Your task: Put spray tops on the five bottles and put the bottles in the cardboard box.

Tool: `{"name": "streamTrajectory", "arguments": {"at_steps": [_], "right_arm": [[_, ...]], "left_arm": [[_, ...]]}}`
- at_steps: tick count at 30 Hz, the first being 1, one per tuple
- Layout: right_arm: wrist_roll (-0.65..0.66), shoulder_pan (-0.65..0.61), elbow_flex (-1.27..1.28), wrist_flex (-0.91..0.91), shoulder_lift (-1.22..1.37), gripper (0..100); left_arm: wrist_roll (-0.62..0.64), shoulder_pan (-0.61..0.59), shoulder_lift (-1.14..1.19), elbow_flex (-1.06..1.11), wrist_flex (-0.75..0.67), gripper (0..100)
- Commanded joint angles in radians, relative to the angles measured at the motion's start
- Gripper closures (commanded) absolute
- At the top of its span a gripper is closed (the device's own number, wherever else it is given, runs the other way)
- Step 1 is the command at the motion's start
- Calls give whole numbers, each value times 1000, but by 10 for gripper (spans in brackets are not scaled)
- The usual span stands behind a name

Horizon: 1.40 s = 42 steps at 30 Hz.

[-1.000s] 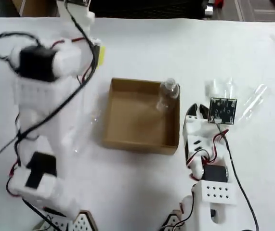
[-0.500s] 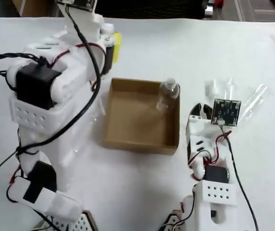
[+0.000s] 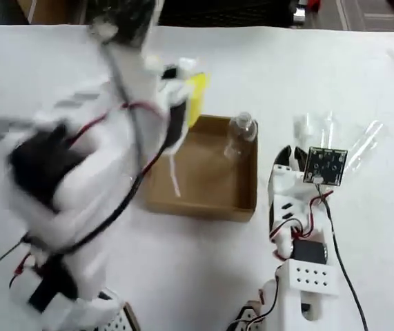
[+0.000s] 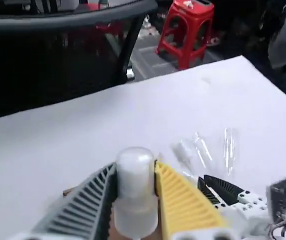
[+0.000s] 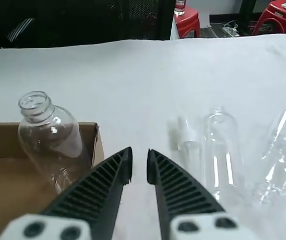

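Observation:
My left gripper (image 4: pixel 135 169) is shut on a white spray top (image 4: pixel 135 200), held between its grey and yellow fingers (image 4: pixel 183 205). In the high view that gripper (image 3: pixel 183 84) hangs over the far left part of the cardboard box (image 3: pixel 200 203), and the top's thin tube (image 3: pixel 174 172) dangles into the box. A clear open-necked bottle (image 3: pixel 241 135) stands upright at the box's far right corner (image 5: pixel 50 137). My right gripper (image 5: pixel 138 167) is just right of the box, beside that bottle, open by a narrow gap and holding nothing.
Several clear bottles lie on the white table right of the box (image 3: pixel 329 128) (image 5: pixel 220 145) (image 5: pixel 283 145). The right arm's body (image 3: pixel 300 234) stands at the box's near right. Chairs and red stools are beyond the far table edge (image 4: pixel 190 30).
The left arm has shifted right and slightly back with the spray top, from just beyond the box's far left corner to above the box. The right arm has barely moved.

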Motion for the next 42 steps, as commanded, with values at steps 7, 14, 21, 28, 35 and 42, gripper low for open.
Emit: {"name": "streamTrajectory", "arguments": {"at_steps": [7, 14, 21, 28, 35, 42], "right_arm": [[14, 1, -6, -18, -7, 960], [14, 1, -5, -16, -7, 960], [14, -1, -5, -16, -7, 960], [51, -21, 8, -24, -7, 960], [54, 7, 12, -56, -7, 961], [54, 8, 18, -61, -7, 961]], "left_arm": [[-43, 13, -297, 173, -25, 978], [-46, 8, -532, 410, -129, 978], [-184, 8, -797, 862, -442, 978], [-190, 13, -951, 1339, -1040, 976], [-233, 33, -776, 1573, -1499, 976], [-233, 131, -447, 1522, -1749, 977]]}}
